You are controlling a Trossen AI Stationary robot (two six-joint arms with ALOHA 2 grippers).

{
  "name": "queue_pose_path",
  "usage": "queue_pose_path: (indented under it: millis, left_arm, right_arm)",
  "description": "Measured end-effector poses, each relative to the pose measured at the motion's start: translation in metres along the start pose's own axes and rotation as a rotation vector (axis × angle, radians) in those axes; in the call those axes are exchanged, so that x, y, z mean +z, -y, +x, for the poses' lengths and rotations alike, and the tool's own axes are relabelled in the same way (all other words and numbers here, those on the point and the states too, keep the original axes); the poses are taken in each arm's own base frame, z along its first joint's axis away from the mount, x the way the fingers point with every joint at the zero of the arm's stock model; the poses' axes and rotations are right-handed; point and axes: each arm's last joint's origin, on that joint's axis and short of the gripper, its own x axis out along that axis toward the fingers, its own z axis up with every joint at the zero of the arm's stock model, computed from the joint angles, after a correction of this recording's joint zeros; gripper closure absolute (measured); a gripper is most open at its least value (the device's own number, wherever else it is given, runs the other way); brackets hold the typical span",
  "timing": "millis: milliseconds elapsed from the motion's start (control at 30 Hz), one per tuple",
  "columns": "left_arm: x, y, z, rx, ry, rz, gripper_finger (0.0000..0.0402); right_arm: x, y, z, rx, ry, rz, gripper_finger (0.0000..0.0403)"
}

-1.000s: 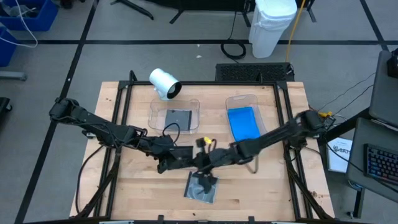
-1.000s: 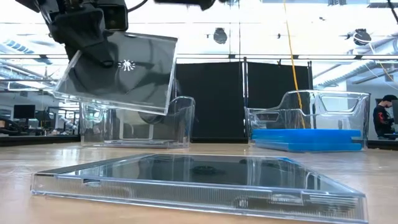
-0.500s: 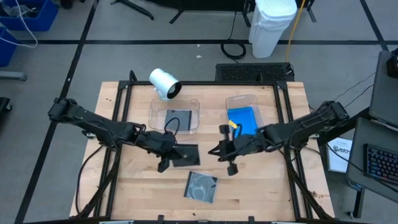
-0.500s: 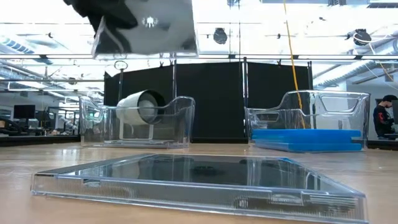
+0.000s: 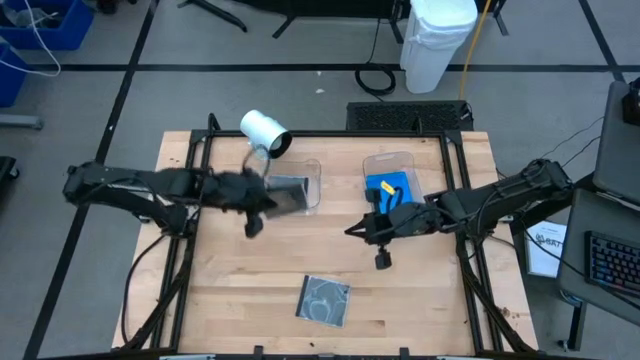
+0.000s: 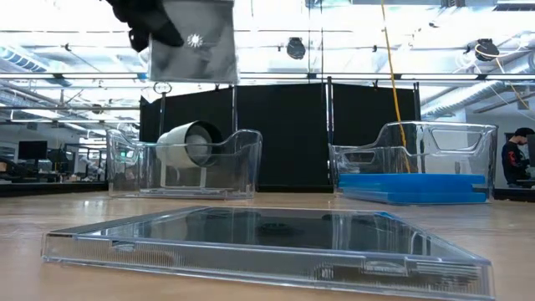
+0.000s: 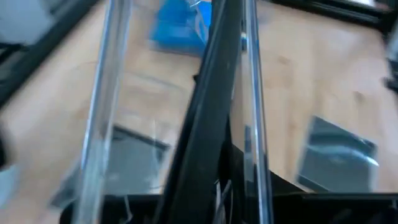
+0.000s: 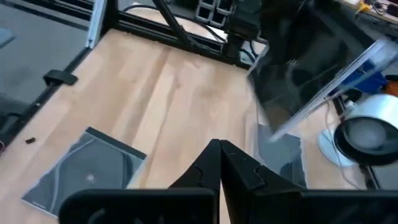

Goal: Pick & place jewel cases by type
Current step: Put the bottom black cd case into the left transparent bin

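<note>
The left hand (image 5: pixel 268 198) is clamped on a dark grey case (image 5: pixel 288 196), a thin flat square of smoky plastic, and holds it in the air over the left tray (image 5: pixel 312 168), a clear plastic tub with rounded corners. In the low view the case (image 6: pixel 194 42) hangs high above that tray (image 6: pixel 242 167), nearly upright, with a small pale mark on its face. Another dark grey case (image 5: pixel 284 186) lies flat on the tray's floor beneath it.

A third dark case (image 5: pixel 324 299), glossy and showing a disc through its lid, lies flat on the pale wooden counter (image 5: pixel 430 300), in front of the left tray and well apart from it. A smooth white cylinder (image 5: pixel 264 133) stands just behind the left tray.

To the right of the left tray sits a second clear tray (image 5: pixel 392 159), holding bright blue opaque cases (image 5: pixel 390 198). The right hand (image 5: pixel 352 231) hovers with its dark fingers pressed together and empty, beside that tray's front corner.
</note>
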Motion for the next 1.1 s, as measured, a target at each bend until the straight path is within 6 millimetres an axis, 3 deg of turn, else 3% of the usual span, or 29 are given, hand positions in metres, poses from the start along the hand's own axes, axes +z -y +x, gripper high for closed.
queue_pose_path:
  millis: [133,267,533,833,1100]
  left_arm:
    - [0.004,-0.038,-0.010,0.114,0.004,-0.112,0.0391]
    - [0.003,-0.073,-0.009,0.105,-0.060,-0.251,0.0391]
    - [-0.009,-0.120,0.020,0.049,-0.264,-0.481,0.0391]
    - [-0.021,-0.131,0.067,-0.049,-0.438,-0.536,0.0391]
    - [-0.025,-0.132,0.084,-0.093,-0.488,-0.552,0.0390]
  right_arm:
    - [-0.015,0.008,-0.004,-0.094,0.033,0.027,0.0403]
    - [-0.032,0.014,-0.007,-0.131,0.086,0.057,0.0403]
    - [-0.058,0.020,-0.013,-0.172,0.176,0.096,0.0403]
    - [-0.068,0.019,-0.011,-0.171,0.164,0.096,0.0403]
    - [-0.068,0.019,-0.011,-0.171,0.168,0.097,0.0403]
